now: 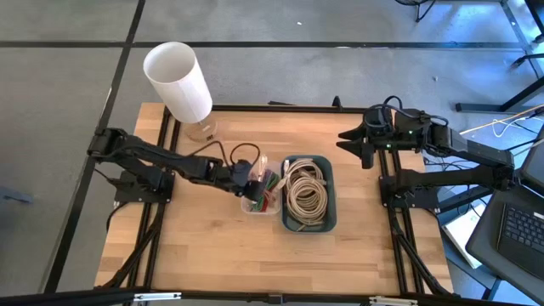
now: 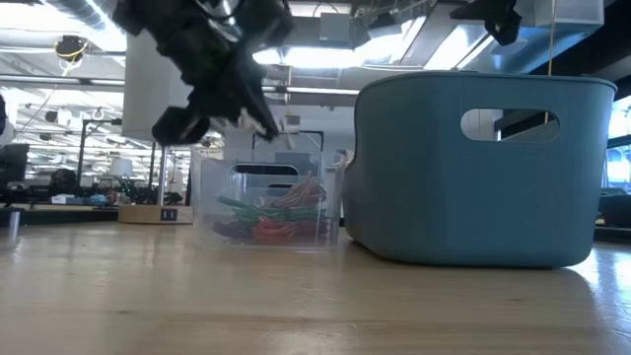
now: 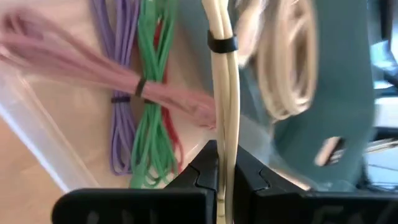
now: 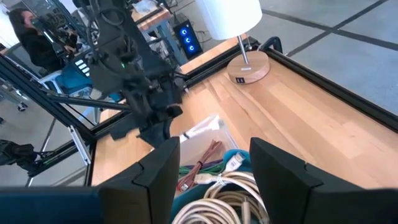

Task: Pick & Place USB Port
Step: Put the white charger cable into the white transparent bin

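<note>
Lamp with a white cylindrical shade and round wooden base stands at the far left corner of the light wooden bench. Just in front of it, the left arm reaches in toward the middle, its left claw hanging over the clear plastic box. The left wrist view shows that claw clenched on a cream-coloured USB cable, the doubled cord running up between the fingers and bound by a dark tie. Inside the clear box lie coiled bundles of purple cable, green cable and red cable, with a blurred pink cable across them. Touching the box on its right sits the teal plastic bin with cut-out handles, holding a pile of coiled beige cables. Farther right, well apart from the bin, the right arm waits at the bench's far right edge, its right claw released, fingers spread.
</note>
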Robot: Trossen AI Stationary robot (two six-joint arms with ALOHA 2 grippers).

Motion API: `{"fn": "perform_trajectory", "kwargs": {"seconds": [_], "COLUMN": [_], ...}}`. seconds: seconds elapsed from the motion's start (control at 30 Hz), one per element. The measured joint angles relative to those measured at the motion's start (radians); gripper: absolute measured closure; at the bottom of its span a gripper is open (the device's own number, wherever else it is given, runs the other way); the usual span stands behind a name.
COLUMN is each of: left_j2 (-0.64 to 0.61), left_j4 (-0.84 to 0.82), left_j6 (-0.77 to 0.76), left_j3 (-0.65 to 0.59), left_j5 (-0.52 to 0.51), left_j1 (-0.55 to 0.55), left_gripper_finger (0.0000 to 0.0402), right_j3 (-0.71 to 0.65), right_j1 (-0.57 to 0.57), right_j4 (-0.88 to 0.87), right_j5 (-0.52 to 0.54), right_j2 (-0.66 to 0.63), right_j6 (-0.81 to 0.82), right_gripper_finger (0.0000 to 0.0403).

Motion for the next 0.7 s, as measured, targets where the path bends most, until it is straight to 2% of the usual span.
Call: {"fn": "perform_trajectory", "kwargs": {"seconds": [0.2,0.37,0.57,0.7], "left_j2": [0.15,0.248,0.258,0.241], "left_j4": [0.051,0.18,0.189,0.163], "left_j6": [-0.001,0.025,0.05,0.067], "left_j3": [-0.003,0.006,0.007,0.002], "left_j5": [0.094,0.14,0.141,0.095], "left_j1": [-0.006,-0.002,0.011,0.032], "left_gripper_finger": [0.0395,0.0395,0.0395,0.0395], "right_j3": [0.0,0.0,0.0,0.0], "right_j1": [0.0,0.0,0.0,0.0], "right_j4": [0.002,0.001,0.004,0.004], "right_j5": [0.0,0.0,0.0,0.0], "right_j2": [0.0,0.0,0.0,0.0], "right_j6": [0.0,0.006,0.027,0.027], "right_gripper_finger": [0.0207,0.0207,0.0207,0.0207]}}
